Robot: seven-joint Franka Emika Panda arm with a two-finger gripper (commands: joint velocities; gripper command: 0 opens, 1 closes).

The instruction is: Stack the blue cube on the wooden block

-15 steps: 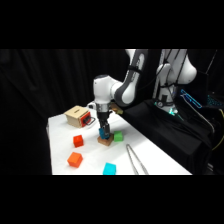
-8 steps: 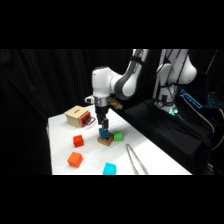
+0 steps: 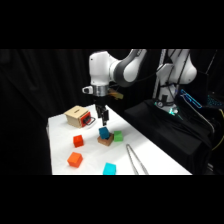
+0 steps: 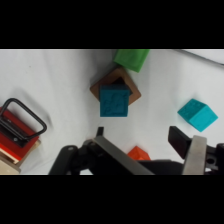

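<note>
Blue cube (image 4: 115, 100) sitting on wooden block (image 4: 118, 86), slightly askew, corners overhanging. Gripper (image 4: 145, 145) hanging directly above, fingers spread, holding nothing (cube free between and below them). Remaining move: straight lift away, judging stack placed.

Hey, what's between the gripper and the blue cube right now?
Nothing: in the side view the gripper hangs just above the blue cube, which sits on the wooden block. Only empty air separates them. Its fingers are open.

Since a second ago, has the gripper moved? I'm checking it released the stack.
Yes. The gripper has risen off the blue cube, which sits on the wooden block, beside the green cube.
</note>
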